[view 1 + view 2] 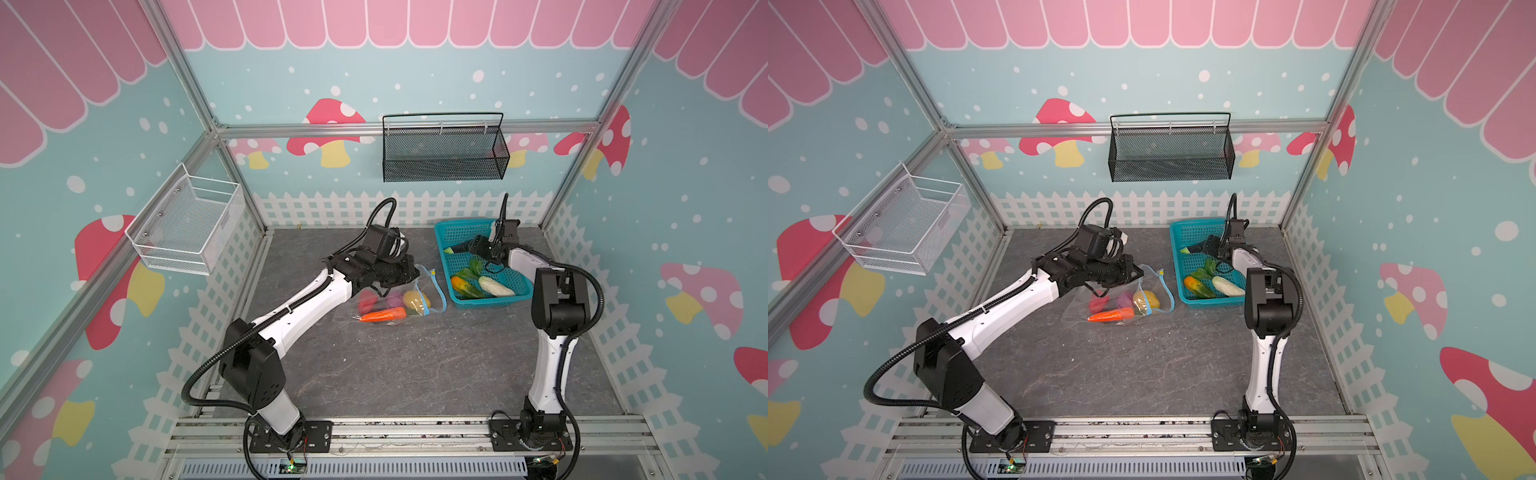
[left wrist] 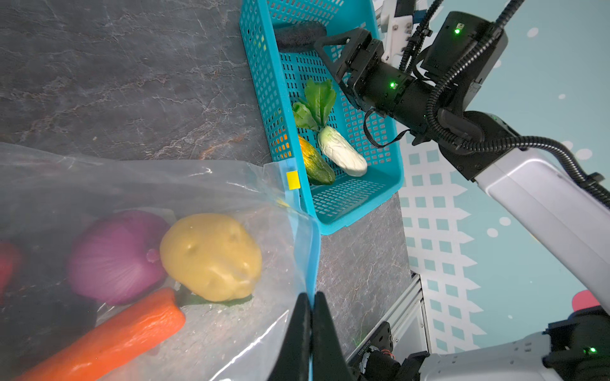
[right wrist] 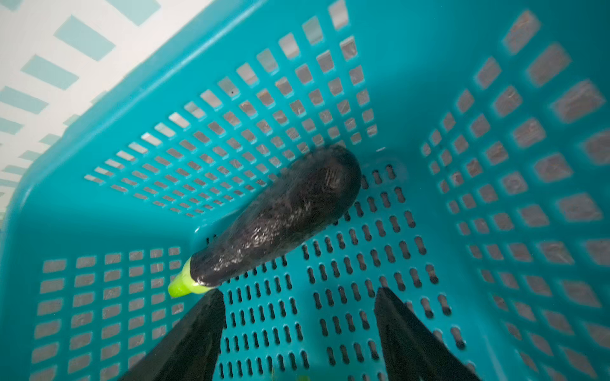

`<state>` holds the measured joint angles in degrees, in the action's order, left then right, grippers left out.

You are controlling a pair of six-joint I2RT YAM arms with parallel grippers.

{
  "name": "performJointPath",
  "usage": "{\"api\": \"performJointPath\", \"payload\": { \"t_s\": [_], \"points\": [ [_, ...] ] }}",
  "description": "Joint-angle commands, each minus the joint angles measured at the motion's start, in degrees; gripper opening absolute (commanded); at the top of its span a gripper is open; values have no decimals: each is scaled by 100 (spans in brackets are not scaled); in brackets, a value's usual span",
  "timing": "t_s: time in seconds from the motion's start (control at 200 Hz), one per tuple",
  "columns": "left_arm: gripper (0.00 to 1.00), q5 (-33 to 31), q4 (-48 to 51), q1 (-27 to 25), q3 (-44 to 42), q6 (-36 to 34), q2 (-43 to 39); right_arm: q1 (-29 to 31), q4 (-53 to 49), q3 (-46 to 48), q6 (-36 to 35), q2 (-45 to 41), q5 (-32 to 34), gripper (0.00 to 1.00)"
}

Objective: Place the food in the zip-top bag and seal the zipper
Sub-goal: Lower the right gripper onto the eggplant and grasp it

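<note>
Left gripper (image 2: 311, 298): clamped tight on zipper (image 2: 312, 264) of zip-top bag (image 2: 214, 184). Bag on table (image 2: 132, 82) just beside basket (image 2: 264, 82); onion (image 2: 115, 257), yellow piece (image 2: 211, 257), carrot (image 2: 115, 339) inside. Right gripper (image 3: 298, 293): spread wide, empty, near eggplant (image 3: 280, 214) in basket.
</note>
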<state>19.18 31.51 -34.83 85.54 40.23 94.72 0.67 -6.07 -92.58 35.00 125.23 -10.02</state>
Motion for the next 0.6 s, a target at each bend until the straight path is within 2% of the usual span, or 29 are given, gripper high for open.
{"api": "performJointPath", "payload": {
  "t_s": [0.0, 0.355, 0.595],
  "points": [
    [0, 72, 111, 55, 166, -110, 3, -58, 167, -332, 285, 264, -51, 73],
    [0, 101, 114, 115, 115, -103, -48, -67, 170, -1131, 557, 922, -218, 67],
    [0, 110, 117, 112, 93, -94, -76, -71, 169, -1354, 783, 1249, -335, 67]
  ]
}}
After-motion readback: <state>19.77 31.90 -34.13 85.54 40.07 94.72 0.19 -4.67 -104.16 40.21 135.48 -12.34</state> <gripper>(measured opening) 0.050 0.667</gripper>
